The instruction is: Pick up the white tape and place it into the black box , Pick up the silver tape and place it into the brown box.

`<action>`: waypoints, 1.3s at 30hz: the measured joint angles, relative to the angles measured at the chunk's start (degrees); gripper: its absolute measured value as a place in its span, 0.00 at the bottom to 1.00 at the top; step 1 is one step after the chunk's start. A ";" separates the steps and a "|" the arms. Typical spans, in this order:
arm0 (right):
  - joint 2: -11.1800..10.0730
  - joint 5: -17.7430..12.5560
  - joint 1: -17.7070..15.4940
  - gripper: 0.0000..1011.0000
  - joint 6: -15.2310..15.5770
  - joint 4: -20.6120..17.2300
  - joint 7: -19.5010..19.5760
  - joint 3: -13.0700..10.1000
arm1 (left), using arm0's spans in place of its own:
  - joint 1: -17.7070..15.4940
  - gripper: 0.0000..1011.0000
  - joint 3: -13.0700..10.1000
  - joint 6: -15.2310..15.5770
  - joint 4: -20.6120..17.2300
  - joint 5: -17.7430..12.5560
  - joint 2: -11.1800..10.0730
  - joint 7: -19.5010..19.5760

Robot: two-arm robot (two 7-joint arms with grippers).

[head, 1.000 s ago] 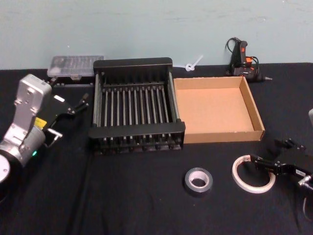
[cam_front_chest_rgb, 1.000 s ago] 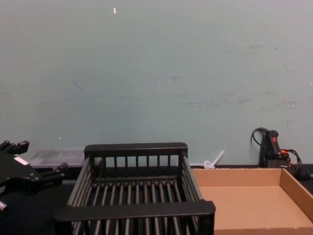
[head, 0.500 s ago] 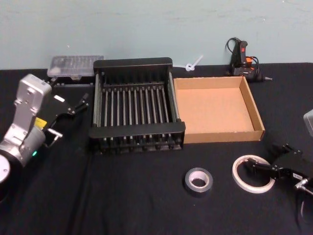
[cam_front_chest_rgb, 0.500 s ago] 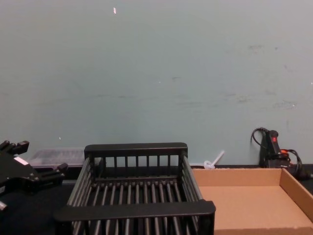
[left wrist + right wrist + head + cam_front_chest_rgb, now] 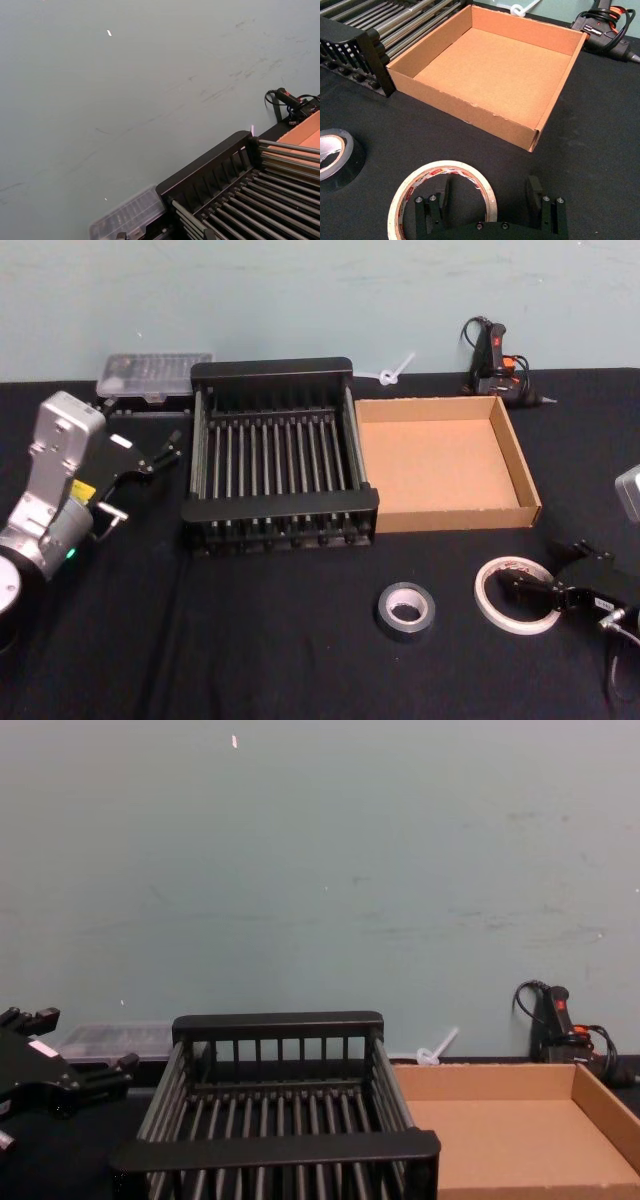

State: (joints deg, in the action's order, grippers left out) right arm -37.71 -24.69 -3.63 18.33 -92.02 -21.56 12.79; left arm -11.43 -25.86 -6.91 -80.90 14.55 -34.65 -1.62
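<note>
While the white tape (image 5: pixel 516 594) is lying flat near the table's front right edge, the right gripper (image 5: pixel 490 192) is straddling its near-side band, one finger (image 5: pixel 444 192) inside the roll's hole and the other outside, the jaws standing wide and not yet pressing on it. Reddish print is running around the roll's inner wall, too small to read. Being round and flat, the roll is offering no long axis, so the grip seems to be turning on the band sitting squarely between the two fingers. Just left of it the silver tape (image 5: pixel 406 609) is resting, dark hole up. Beyond both, the brown box (image 5: pixel 521 462) is sitting right of the black box (image 5: pixel 272 369), touching it. Out by the table's left edge, the left gripper (image 5: pixel 165 450) is hanging parked beside the black box, its fingers wide apart.
</note>
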 joint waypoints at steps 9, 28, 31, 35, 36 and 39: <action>0.16 0.19 0.53 0.99 0.28 0.51 -0.32 0.52 | 0.00 0.99 0.00 0.00 0.00 0.00 0.00 0.00; -0.01 0.49 0.75 0.99 0.97 0.63 -0.54 0.97 | 0.00 0.99 -0.01 0.00 0.00 0.00 0.00 0.00; 0.09 0.42 0.83 0.99 1.16 0.70 -0.51 0.91 | 0.00 0.99 0.00 0.00 0.00 0.00 0.00 0.00; 0.09 0.40 0.82 0.99 1.16 0.70 -0.51 0.90 | 0.00 0.99 0.00 0.00 0.00 0.00 0.00 0.00; 0.09 0.40 0.82 0.99 1.16 0.70 -0.50 0.89 | 0.00 0.99 0.00 0.00 0.00 0.00 0.00 0.00; 0.08 0.40 0.82 0.99 1.15 0.71 -0.49 0.88 | 0.00 0.99 0.00 0.00 0.00 0.00 0.00 0.00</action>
State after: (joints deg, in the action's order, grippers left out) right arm -37.62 -24.29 -2.81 19.48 -91.31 -22.05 13.67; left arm -11.43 -25.86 -6.91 -80.90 14.55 -34.65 -1.62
